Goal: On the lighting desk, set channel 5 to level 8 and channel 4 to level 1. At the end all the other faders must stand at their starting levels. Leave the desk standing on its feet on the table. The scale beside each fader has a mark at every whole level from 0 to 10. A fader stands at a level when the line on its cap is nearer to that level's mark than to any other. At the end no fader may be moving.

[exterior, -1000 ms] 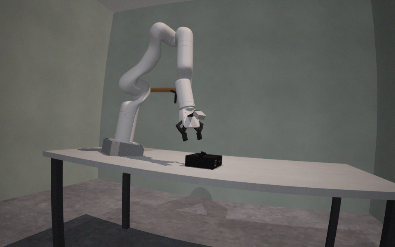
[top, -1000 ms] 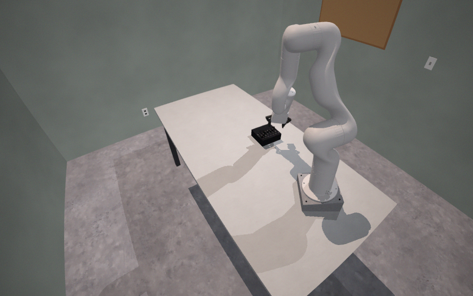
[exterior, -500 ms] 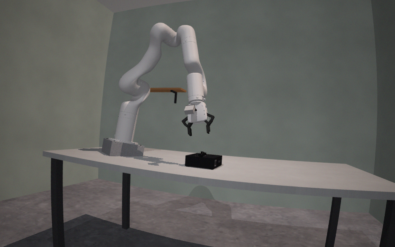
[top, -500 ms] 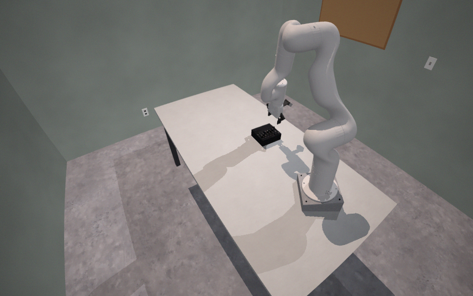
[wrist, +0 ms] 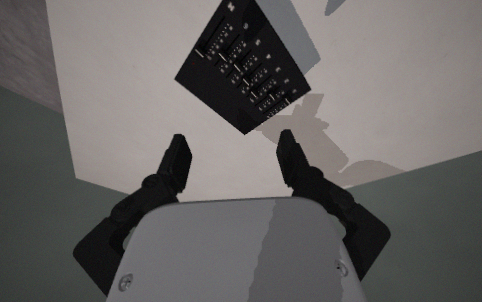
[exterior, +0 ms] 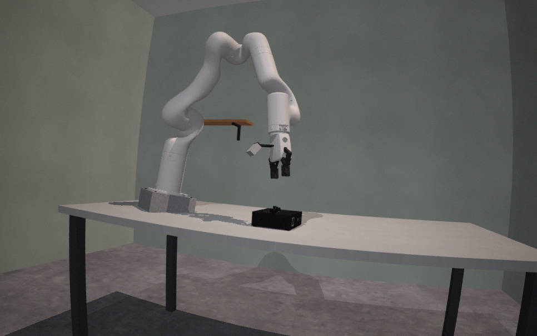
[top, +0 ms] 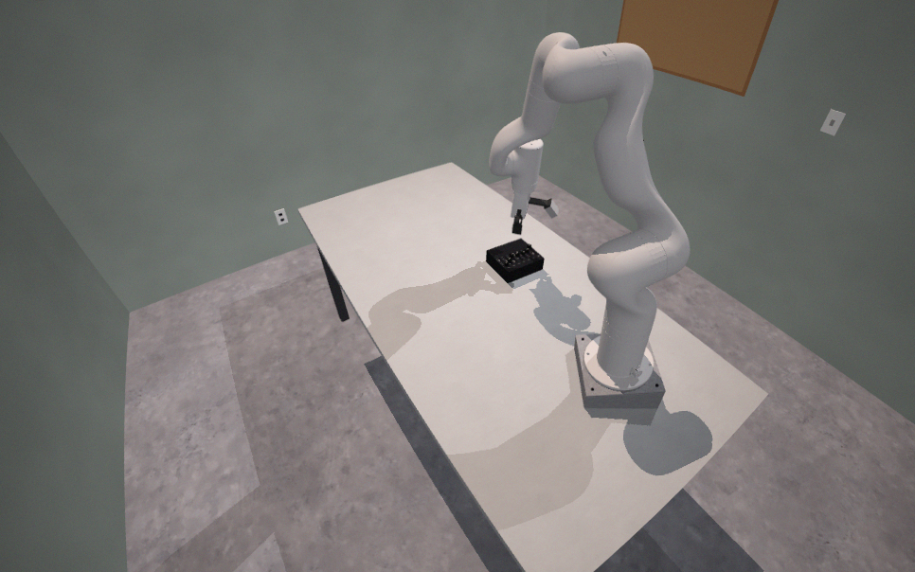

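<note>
One lighting desk point(wrist: 242, 70) stands on one table point(exterior: 356, 233), below and ahead of the single open pincer point(wrist: 232, 160), which has two black fingers. The desk's face carries a row of faders; their exact number cannot be told. One arm point(exterior: 273, 79) bears the pincer.
</note>
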You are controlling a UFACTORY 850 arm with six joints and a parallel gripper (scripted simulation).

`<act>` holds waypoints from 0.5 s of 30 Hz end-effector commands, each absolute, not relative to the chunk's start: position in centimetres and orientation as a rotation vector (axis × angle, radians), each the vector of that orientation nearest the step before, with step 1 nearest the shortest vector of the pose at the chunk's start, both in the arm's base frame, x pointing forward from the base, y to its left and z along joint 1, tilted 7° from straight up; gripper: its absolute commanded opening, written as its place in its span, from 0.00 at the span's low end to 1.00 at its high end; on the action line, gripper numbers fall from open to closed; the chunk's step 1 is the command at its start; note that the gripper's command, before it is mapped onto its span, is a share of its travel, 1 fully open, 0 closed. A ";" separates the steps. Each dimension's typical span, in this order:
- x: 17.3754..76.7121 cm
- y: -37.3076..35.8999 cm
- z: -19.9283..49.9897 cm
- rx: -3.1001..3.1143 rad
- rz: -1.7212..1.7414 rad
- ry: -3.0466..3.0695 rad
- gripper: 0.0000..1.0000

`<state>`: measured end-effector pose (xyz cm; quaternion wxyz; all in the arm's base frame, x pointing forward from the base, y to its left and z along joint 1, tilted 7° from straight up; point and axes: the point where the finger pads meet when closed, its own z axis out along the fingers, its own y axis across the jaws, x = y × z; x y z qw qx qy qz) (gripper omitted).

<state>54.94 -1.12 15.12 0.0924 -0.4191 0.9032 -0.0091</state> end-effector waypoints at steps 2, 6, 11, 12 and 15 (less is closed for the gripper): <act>55.1 -1.1 15.3 -0.795 0.067 2.895 1.00; 55.1 -1.1 15.3 -0.623 0.107 2.951 1.00; 55.1 -1.1 15.3 -0.220 0.169 3.062 1.00; 55.1 -1.1 15.3 -0.220 0.169 3.062 1.00; 55.6 -0.9 13.7 -0.202 0.171 3.064 1.00</act>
